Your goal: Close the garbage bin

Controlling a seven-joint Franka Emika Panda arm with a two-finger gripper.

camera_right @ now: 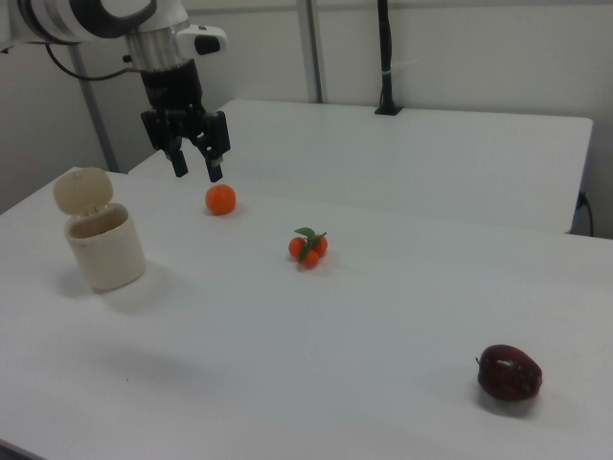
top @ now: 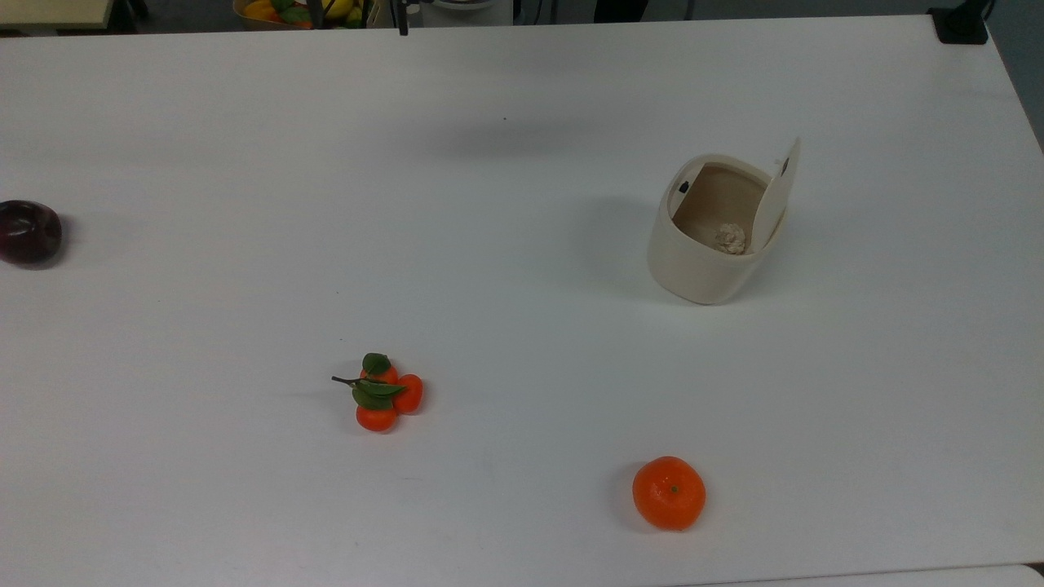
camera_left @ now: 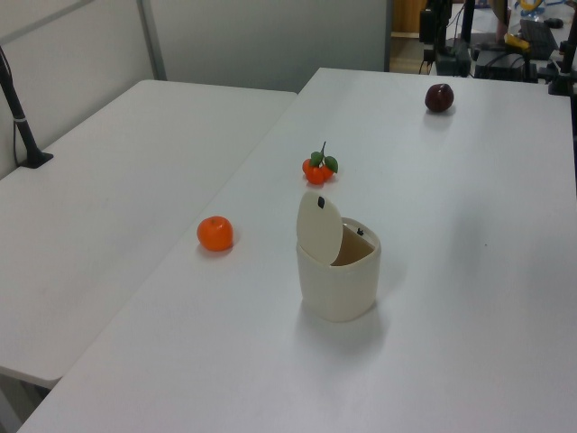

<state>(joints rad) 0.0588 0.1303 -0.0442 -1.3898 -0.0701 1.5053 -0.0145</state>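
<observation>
Cream plastic, the garbage bin [top: 714, 232] stood on the white table [top: 245, 204] toward the top view's right, its lid [top: 776, 193] tipped up and a crumpled wad [top: 731, 238] inside. In the right view, the gripper [camera_right: 197, 169] hung above the table with fingers spread wide, holding nothing. An orange [top: 669, 492], a tangerine cluster [top: 382, 394] and a dark apple [top: 28, 232] lay well apart.

We see a white arm with rounded glossy casings and black joint bands, a black cable trailing behind it. Its wrist ends in a black end effector [camera_right: 196, 170] with two short, dark, angular fingers [camera_right: 215, 156].
</observation>
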